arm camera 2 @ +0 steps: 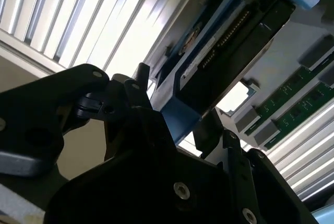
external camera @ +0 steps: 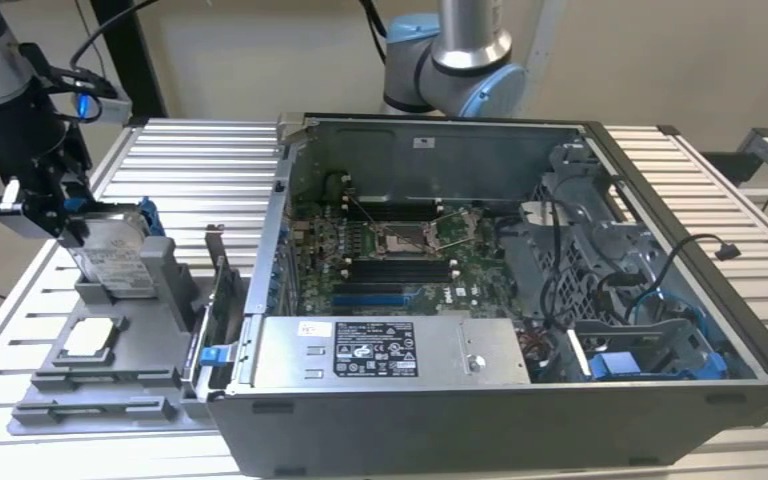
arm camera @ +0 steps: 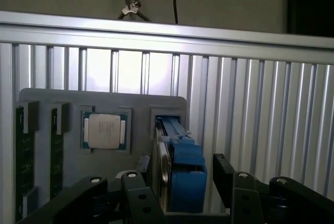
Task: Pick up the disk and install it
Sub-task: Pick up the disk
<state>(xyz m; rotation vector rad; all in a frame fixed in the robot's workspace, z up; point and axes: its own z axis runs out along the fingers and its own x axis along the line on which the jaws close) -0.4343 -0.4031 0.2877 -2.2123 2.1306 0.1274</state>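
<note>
End effector closest to the lens in the first wrist view. Its fingers straddle the disk, set a touch wider than it. I see a sliver of daylight on one side, so I read it as not clamped. Disk stands on edge in its slot of the grey holder, blue carrier edge toward the end effector. Chip lies flat in the next pocket, memory sticks beyond it. In the exterior view, the holder sits on the table, at the exterior view's left of the open case.
</note>
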